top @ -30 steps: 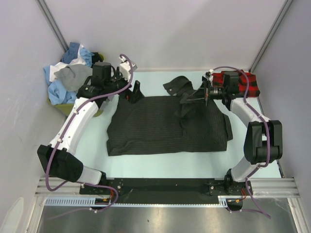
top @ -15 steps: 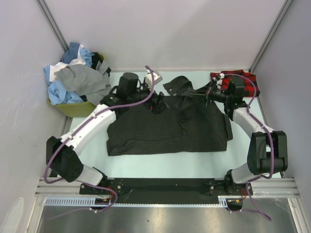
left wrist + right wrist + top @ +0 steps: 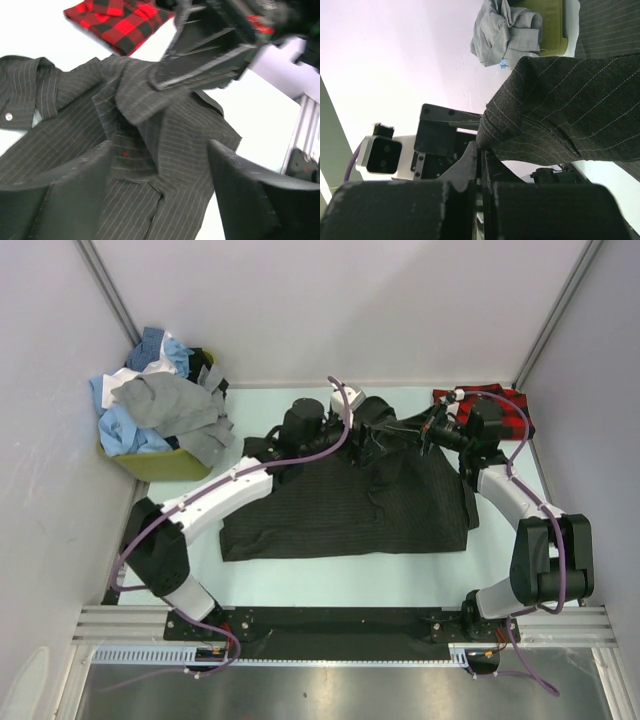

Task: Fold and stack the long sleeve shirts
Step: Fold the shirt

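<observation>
A dark charcoal pinstriped long sleeve shirt (image 3: 340, 505) lies spread across the middle of the table. My right gripper (image 3: 420, 432) is shut on a fold of its upper edge and holds that fold up off the table; the pinched cloth (image 3: 560, 110) hangs from the closed fingertips (image 3: 482, 150). My left gripper (image 3: 375, 440) hovers just left of it, jaws open above the collar area (image 3: 150, 165), nothing clamped between its fingers (image 3: 60, 195). A folded red-and-black plaid shirt (image 3: 505, 405) lies at the back right.
An olive bin (image 3: 160, 465) at the back left holds a heap of grey, blue and white shirts (image 3: 150, 405). The enclosure walls stand close on both sides. The shirt's cuffed sleeve (image 3: 20, 95) lies toward the back.
My left arm has swung right from the shirt's back-left corner to the middle, close beside the right gripper. The right gripper has kept its hold on the raised fold.
</observation>
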Robot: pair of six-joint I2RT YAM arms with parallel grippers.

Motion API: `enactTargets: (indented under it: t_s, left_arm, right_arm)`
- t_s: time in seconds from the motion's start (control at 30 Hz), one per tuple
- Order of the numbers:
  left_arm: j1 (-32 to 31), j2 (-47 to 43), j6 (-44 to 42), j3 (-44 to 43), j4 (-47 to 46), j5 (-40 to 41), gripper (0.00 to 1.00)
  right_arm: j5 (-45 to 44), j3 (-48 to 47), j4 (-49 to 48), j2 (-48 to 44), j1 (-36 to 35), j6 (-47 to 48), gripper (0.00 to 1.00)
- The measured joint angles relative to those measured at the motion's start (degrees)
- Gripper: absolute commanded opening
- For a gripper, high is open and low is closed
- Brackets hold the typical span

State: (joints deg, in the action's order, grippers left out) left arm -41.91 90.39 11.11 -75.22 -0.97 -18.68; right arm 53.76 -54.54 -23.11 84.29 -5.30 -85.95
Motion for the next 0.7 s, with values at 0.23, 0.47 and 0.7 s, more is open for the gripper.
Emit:
enactTargets:
  t_s: [0.23, 0.47, 0.7]
  left_arm:
    - [0.1, 5.7, -0.7, -6.2, 6.1, 5.7, 0.00]
    - [5.9, 5.9, -8.3, -13.1, 15.9, 4.9, 0.00]
    - [9.4, 7.0, -28.1, -18.1, 23.4, 6.1, 0.00]
  right_arm:
    - [0.1, 0.0, 0.0, -0.9, 0.4, 0.0, 0.17]
    - [2.2, 0.0, 1.7, -2.6, 3.7, 3.4, 0.60]
    - [3.0, -4.5, 28.1, -4.0, 10.4, 37.2, 0.38]
